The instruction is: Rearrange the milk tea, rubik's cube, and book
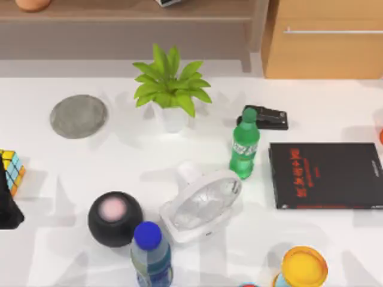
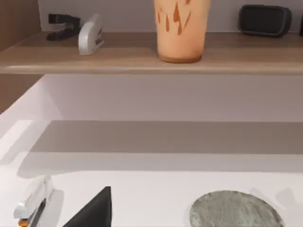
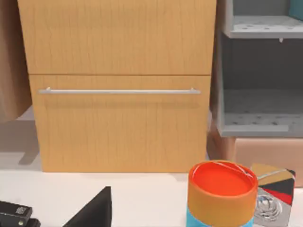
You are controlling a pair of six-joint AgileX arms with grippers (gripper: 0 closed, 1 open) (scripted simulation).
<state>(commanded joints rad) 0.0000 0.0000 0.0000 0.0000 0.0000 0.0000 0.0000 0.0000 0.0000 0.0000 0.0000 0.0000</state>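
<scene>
Milk tea (image 2: pixel 182 29) stands on the wooden shelf (image 2: pixel 142 56) at upper frame, seemingly not yet moved; rubik's cube (image 1: pixel 12 170) waits at the table's (image 1: pixel 119 161) left edge. Grip of either arm: empty.

The left arm (image 1: pixel 6 206) shows as a dark, blocky mass at the far left edge of the top view, a little below the middle of the frame, and the frame border cuts it off. In the left wrist view, the left gripper (image 2: pixel 94 210) appears as a black wedge close to the camera, with the wrist held low and roughly level. The right gripper (image 3: pixel 93 210) appears as the same kind of black wedge in the right wrist view, and that wrist is also low and level.
</scene>
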